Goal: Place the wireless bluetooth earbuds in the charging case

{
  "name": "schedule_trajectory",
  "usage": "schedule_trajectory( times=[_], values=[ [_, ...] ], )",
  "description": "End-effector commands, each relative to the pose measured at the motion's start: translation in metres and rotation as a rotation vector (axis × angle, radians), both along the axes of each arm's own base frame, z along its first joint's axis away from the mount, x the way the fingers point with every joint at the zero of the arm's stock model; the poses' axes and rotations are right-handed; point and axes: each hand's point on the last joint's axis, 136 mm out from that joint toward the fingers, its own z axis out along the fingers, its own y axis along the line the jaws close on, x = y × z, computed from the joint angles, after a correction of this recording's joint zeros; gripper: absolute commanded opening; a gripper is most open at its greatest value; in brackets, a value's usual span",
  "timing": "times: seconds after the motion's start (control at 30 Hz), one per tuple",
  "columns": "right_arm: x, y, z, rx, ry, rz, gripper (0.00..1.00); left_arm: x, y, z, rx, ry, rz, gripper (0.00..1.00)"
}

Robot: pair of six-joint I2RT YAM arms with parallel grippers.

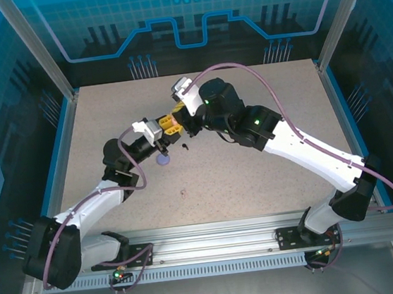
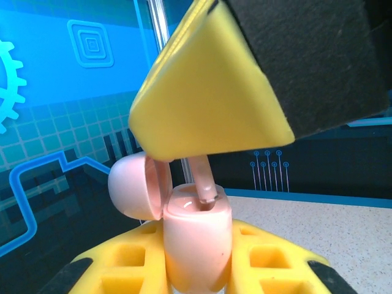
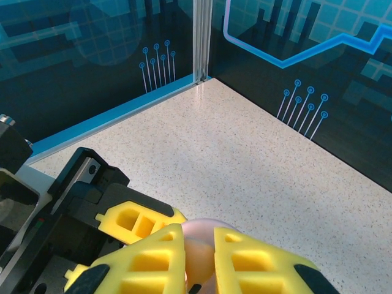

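The pale pink stemmed earbud (image 2: 205,182) stands upright with its lower end in a well of the pale pink egg-shaped plastic charging case (image 2: 196,245), whose domed lid (image 2: 131,187) is swung open to the left. The left wrist view gives us this close up. There the left gripper (image 2: 197,272) is clamped on the case's sides, and a yellow finger (image 2: 208,104) of the right gripper sits over the earbud's top. From the right wrist we see the right gripper (image 3: 199,260) with its fingers drawn nearly together on something pink, which we take to be the earbud. From above, just on the near side of the meeting grippers, we find a tiny black earbud (image 1: 184,147) and a round lavender case (image 1: 162,161) lying apart on the speckled beige table (image 1: 281,201). But for a small pinkish thing nearer the front, bare tabletop spreads on all sides, its blue-edged borders well away.
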Motion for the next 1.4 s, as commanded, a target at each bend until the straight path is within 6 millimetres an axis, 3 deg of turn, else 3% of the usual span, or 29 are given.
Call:
schedule_trajectory(
  times=[0.0,0.4,0.93,1.0,1.13,1.23,1.37],
  values=[
    [0.003,-0.002,-0.002,0.022,0.009,-0.007,0.14,-0.005,0.0,0.023,0.0,-0.081,0.012,0.0],
    [-0.001,-0.012,-0.013,0.017,0.028,-0.017,0.13,-0.004,0.001,0.025,-0.004,-0.083,0.018,0.0],
    [-0.016,0.022,-0.033,-0.043,0.06,0.116,0.14,-0.006,0.001,0.031,-0.022,-0.078,0.011,0.0],
    [-0.015,0.021,-0.033,-0.041,0.059,0.105,0.18,-0.006,0.001,0.031,-0.023,-0.075,0.009,0.0],
    [-0.011,0.015,-0.019,-0.013,0.049,0.066,0.37,-0.005,0.001,0.029,-0.027,-0.067,0.013,0.0],
    [-0.007,0.006,0.005,0.043,0.038,0.024,0.55,-0.004,0.002,0.027,-0.031,-0.059,0.017,0.0],
    [-0.007,-0.01,0.042,0.148,0.018,-0.022,0.66,-0.001,0.003,0.023,-0.045,-0.052,0.027,0.0]
  ],
)
